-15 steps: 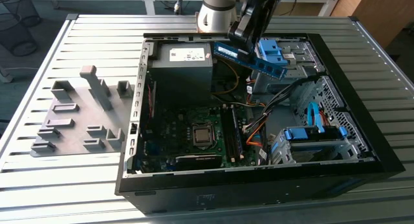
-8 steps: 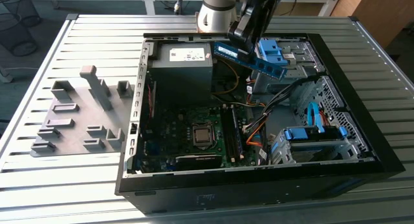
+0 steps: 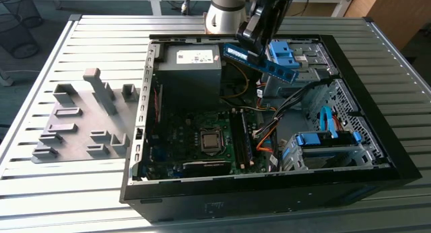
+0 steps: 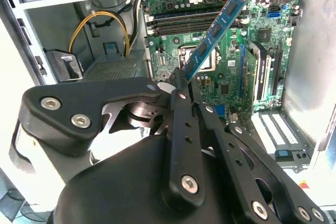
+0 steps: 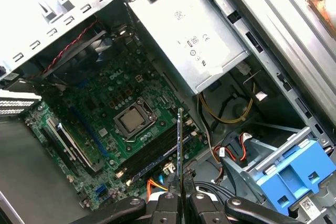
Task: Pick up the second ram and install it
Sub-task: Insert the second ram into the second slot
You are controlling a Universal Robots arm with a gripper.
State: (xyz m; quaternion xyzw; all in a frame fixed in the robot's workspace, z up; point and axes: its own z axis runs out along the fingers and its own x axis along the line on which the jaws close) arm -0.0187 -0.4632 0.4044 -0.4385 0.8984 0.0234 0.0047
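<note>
The second ram (image 3: 263, 63) is a thin blue-green stick with black chips, held in the air over the open computer case (image 3: 138, 142). It slants above the rear of the case, near the power supply. My gripper (image 3: 244, 42) is shut on it near its middle. In the second wrist view the ram (image 4: 218, 27) juts out from the gripper (image 4: 181, 83) over the motherboard (image 4: 220, 77). In the first wrist view the ram (image 5: 180, 148) appears edge-on, pinched in the gripper (image 5: 180, 195), above the long memory slots (image 5: 149, 158) beside the processor socket (image 5: 132, 120).
The power supply (image 3: 192, 66) fills the case's rear corner. Bright-blue drive-bay clips (image 3: 283, 54) sit right of the ram, with another (image 3: 323, 138) on the front cage. Orange and black cables (image 3: 266, 137) run beside the slots. A grey holder tray (image 3: 81, 122) lies on the slatted table.
</note>
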